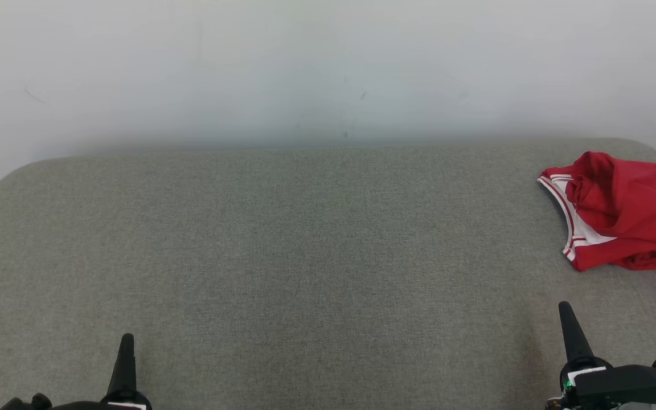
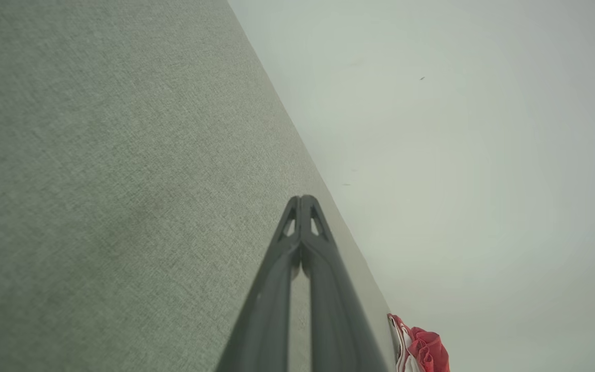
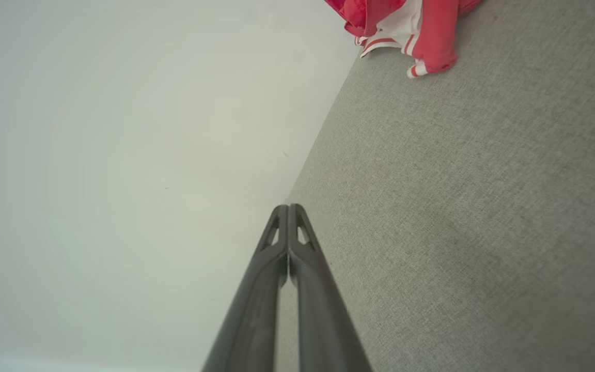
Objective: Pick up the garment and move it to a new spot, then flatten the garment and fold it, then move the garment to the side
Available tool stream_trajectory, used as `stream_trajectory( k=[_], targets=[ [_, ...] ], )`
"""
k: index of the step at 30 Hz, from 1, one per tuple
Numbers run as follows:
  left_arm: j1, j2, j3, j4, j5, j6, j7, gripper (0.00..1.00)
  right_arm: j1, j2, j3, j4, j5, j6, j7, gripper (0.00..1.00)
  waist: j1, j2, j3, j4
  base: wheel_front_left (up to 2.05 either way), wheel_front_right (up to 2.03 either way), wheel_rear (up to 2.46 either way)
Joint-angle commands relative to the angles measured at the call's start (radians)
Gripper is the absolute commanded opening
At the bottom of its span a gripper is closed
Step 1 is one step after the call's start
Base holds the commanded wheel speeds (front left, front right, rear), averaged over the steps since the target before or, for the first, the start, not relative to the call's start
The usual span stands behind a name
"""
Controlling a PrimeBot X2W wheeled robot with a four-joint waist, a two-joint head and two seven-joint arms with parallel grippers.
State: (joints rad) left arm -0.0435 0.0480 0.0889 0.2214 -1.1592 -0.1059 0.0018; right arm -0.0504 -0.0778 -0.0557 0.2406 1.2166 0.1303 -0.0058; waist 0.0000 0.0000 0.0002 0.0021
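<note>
- Grey woven fabric covers the desk (image 1: 305, 256), backed by a pale wall (image 1: 305, 68).
- Red garment (image 1: 618, 210), trimmed with white and red stripes and showing dark lettering, lies crumpled at the desk's far right.
- Left tool (image 1: 127, 340) and right tool (image 1: 565, 308) are both clenched on nothing, apart from the garment.

I saw the crumpled red jersey with white-and-red striped trim (image 1: 624, 210) lying bunched at the far right of the grey woven surface (image 1: 305, 256), part of a dark numeral showing.

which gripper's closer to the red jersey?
The right gripper, shut, sits just short of the red jersey at the far right; the left gripper, also shut, is far across the grey surface.
</note>
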Motion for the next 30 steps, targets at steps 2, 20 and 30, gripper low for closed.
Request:
stream_trajectory(
  k=[2,20,30],
  targets=[
    [-0.024,0.004,0.004,-0.002,-0.039,-0.008,0.009,0.00,-0.021,0.003,-0.008,-0.007,0.038,0.001,0.012,0.00,0.0000,0.0000,0.000,0.000,0.00,0.00,0.00],
    [-0.044,0.004,0.014,0.008,-0.204,-0.016,0.052,0.00,-0.037,0.012,-0.027,-0.003,0.183,0.001,0.055,0.00,0.0000,0.0000,0.001,-0.001,0.00,0.00,0.00],
    [-0.050,0.004,0.018,0.013,-0.279,-0.018,0.070,0.00,-0.046,0.016,-0.036,-0.001,0.247,0.001,0.075,0.00,0.0000,0.0000,0.002,-0.001,0.00,0.00,0.00]
  ],
)
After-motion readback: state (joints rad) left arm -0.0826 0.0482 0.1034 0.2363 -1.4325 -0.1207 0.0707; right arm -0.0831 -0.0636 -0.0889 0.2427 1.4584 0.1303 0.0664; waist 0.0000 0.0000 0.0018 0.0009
